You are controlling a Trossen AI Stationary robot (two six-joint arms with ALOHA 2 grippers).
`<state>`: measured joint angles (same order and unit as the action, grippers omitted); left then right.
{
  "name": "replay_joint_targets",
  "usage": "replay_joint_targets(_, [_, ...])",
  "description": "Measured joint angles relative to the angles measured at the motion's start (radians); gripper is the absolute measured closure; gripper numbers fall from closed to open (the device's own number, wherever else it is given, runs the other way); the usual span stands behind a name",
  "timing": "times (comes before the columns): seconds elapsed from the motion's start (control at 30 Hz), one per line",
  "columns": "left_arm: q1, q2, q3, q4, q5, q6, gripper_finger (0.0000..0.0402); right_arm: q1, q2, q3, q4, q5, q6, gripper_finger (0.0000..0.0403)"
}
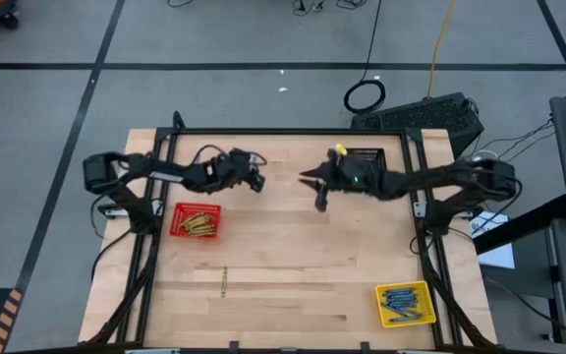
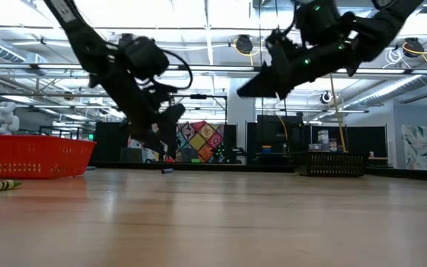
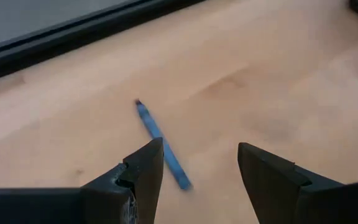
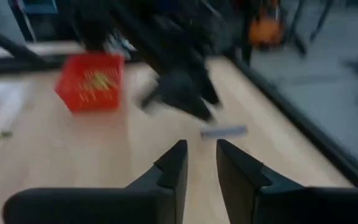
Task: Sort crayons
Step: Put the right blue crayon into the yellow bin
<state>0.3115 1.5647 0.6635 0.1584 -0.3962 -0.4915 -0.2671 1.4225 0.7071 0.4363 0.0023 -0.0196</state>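
Hovering half open, the left gripper [image 3: 201, 165] has a blue crayon [image 3: 161, 145] just ahead, beside one finger. Right gripper [image 4: 201, 163] hangs empty, fingers narrowly parted.

On the counter [image 1: 293, 285], one basket [image 1: 197, 220] holding crayons [image 1: 198, 224] sits toward the left side. Another basket [image 1: 406, 303] with crayons [image 1: 404, 302] sits at the near right corner, and a third basket [image 1: 367, 156] at the far edge, behind the right claw [image 1: 314, 191]. A lone crayon [image 1: 223, 281] lies in front of the left basket. Another crayon [image 3: 161, 144] lies just under the left claw [image 1: 256, 180].
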Motion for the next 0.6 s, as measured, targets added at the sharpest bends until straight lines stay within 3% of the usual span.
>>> replay_joint_targets(0.1, [0.082,0.058,0.040,-0.004,0.048,0.002,0.0192,0.085,0.046,-0.038,0.210,0.080,-0.022,0.0342])
replay_joint_targets(0.17, [0.132,0.093,0.082,-0.068,0.088,0.007,0.0192,0.122,0.067,-0.038,0.257,0.126,-0.081,0.0350])
replay_joint_targets(0.37, [0.216,0.193,0.192,-0.197,0.156,0.030,0.0209,0.152,0.080,-0.025,0.264,0.158,-0.203,0.0363])
replay_joint_targets(0.6, [0.225,0.270,0.240,-0.202,0.214,0.037,0.0282,0.155,0.076,-0.025,0.261,0.158,-0.201,0.0367])
